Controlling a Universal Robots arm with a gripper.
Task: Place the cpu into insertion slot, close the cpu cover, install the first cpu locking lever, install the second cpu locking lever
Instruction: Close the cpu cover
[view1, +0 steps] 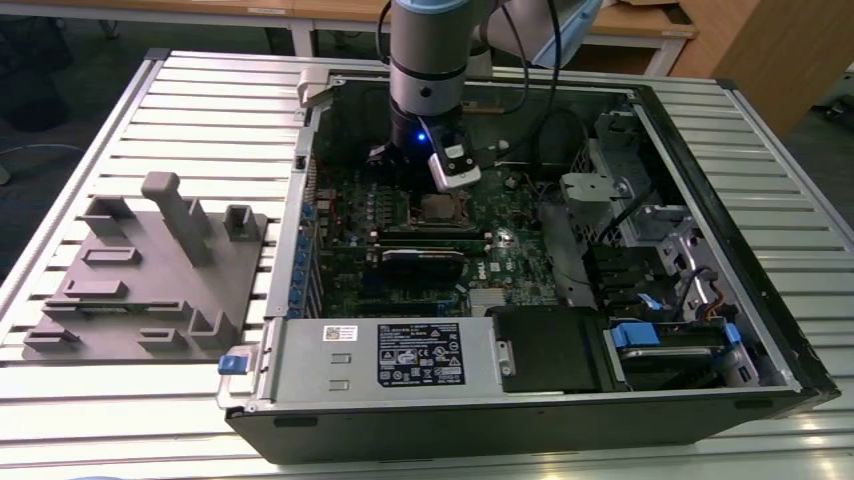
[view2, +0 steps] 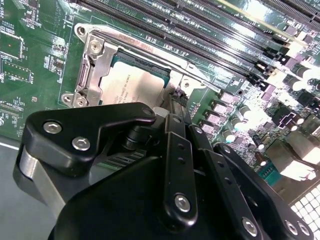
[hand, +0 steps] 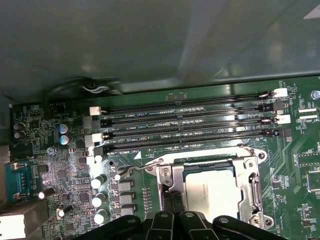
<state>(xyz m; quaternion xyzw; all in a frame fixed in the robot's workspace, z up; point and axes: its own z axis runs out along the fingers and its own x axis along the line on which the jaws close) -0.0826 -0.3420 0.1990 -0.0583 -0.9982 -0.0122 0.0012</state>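
Note:
The cpu (hand: 212, 189) lies flat in the insertion slot on the green motherboard (view1: 400, 290), its pale metal top showing. The cpu cover (hand: 251, 175) is down over it as a metal frame around its edges; in the second wrist view the cpu (view2: 131, 84) and cover (view2: 95, 67) show the same. A thin wire locking lever (hand: 134, 169) runs beside the socket; another lever (view2: 197, 75) lies along the frame's edge. My gripper (hand: 171, 197) is shut and empty, its tip close to the cover's edge. In the exterior view the gripper (view1: 431, 195) hangs just over the socket (view1: 438, 210).
Long black memory slots (hand: 185, 125) run beside the socket. The case walls (view1: 300, 200) enclose the board. A silver power supply (view1: 400, 355) sits at the front, a drive cage (view1: 647, 215) on the exterior view's right. A grey fixture (view1: 147, 270) stands outside the case.

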